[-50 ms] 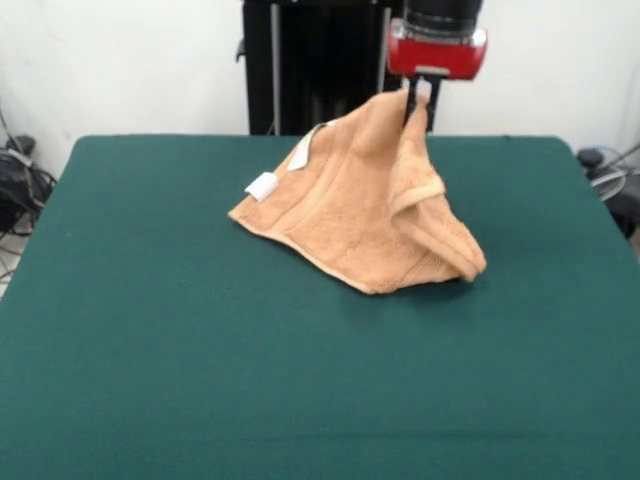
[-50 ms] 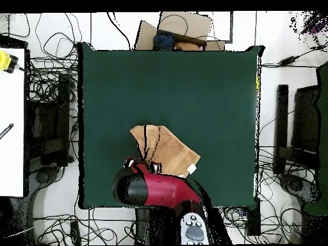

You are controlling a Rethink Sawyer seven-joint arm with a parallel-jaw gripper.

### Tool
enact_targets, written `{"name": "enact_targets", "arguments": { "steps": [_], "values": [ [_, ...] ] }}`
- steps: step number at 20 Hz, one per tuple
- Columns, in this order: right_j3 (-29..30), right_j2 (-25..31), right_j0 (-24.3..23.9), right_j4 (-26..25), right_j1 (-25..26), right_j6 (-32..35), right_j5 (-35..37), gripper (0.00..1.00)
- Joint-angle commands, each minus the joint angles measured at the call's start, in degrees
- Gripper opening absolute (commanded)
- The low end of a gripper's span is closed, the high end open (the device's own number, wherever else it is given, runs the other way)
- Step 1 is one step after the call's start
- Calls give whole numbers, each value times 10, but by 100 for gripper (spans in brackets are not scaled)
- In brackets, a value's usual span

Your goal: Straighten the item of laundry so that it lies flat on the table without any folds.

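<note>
Hidden: my red arm covers the towel's (image 1: 365, 205) near-base edge in the overhead view; my upper arm is cut off at the front view's top.
Arm pose: I come straight down over the table's (image 1: 150, 350) far middle.
Claw (image 1: 418, 97): clamped on 1 towel corner, lifted into a peak.
Towel: tented, its lower edges resting on the table, white label (image 1: 262, 186) at left.

White wall (image 1: 120, 60), cables (image 2: 48, 48) on floor.
</note>
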Motion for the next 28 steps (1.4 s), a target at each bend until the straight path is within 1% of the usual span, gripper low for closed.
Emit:
{"name": "enact_targets", "arguments": {
  "steps": [1, 4, 6, 8, 12, 14, 16, 18, 21, 24, 28],
  "values": [
    [-11, 44, -47, 17, -83, 14, 147, 0],
    [-12, 78, -98, 4, -51, -13, 117, 0],
    [-9, 92, -122, 1, -55, -26, 123, 0],
    [-11, 98, -130, 1, -67, -29, 147, 0],
    [-13, 102, -126, -5, -83, -13, 169, 0],
    [-11, 106, -130, -1, -99, -12, 185, 0],
    [-14, 114, -141, 9, -125, -26, 224, 0],
    [-22, 119, -155, 21, -158, -45, 282, 0],
    [-64, 132, -182, 29, -189, -78, 391, 0],
    [-112, 151, -208, 21, -187, -100, 466, 0],
    [-141, 176, -244, 19, -170, -128, 507, 0]
  ]
}}
